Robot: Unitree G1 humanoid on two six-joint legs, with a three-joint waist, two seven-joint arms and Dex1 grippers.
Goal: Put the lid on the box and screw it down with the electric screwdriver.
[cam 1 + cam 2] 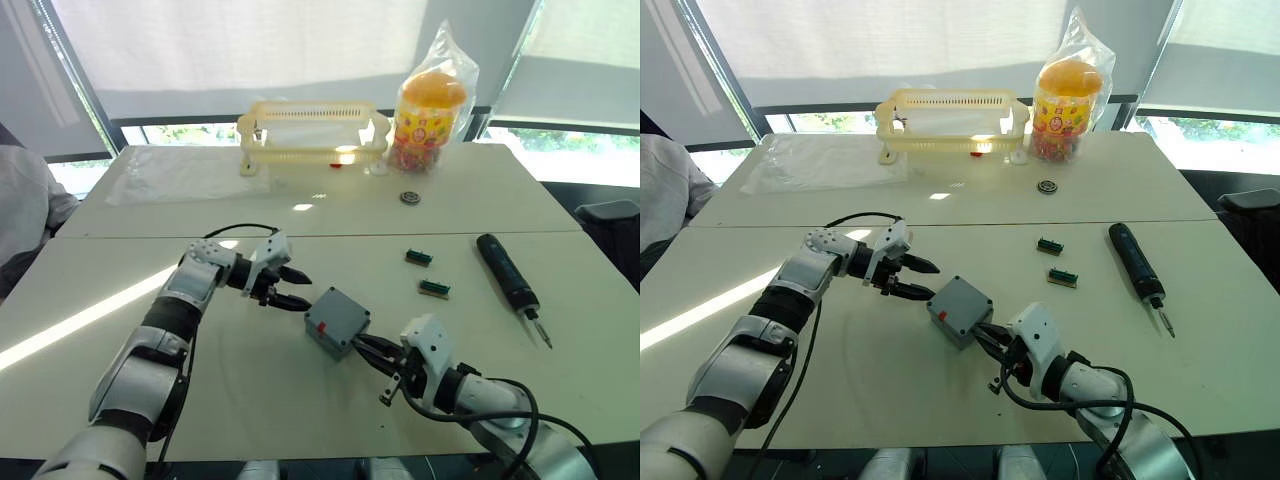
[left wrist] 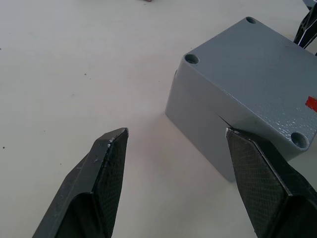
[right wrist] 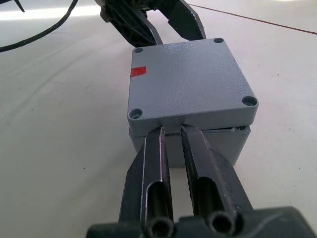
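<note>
While the lid (image 3: 188,82) sits on top of the box (image 3: 198,144), I have both sitting near the middle of the front table (image 1: 300,400). In my right wrist view the lid's red mark (image 3: 138,71) sits by one corner hole, and the near edge of the lid overhangs the box wall a little, with a thin gap showing at one corner.

My right gripper (image 3: 171,131) comes in from about 4 o'clock of the box. Its two black fingers (image 3: 154,163) lie close together with just a narrow slot between them, tips touching the box's near edge right under the lid rim. I can't tell whether they pinch anything; they look nearly together and pressed against the edge.

My left gripper (image 1: 292,287) sits at about 10 o'clock of the box. Its fingers (image 2: 106,163) are spread wide apart. One fingertip touches the box wall at the lid seam; the other hangs over bare table, holding nothing.

Out at 3 o'clock, well apart from the box, the electric screwdriver (image 1: 507,275) lies flat on the table, metal bit pointing toward me. Between it and the box are two small green connector blocks (image 1: 419,257), apart from each other.

Up at 12 o'clock on the far table I see the yellow basket (image 1: 312,133), a bagged orange-lidded jar (image 1: 430,105) just beside it, and a small round ring (image 1: 409,197) nearer me.
</note>
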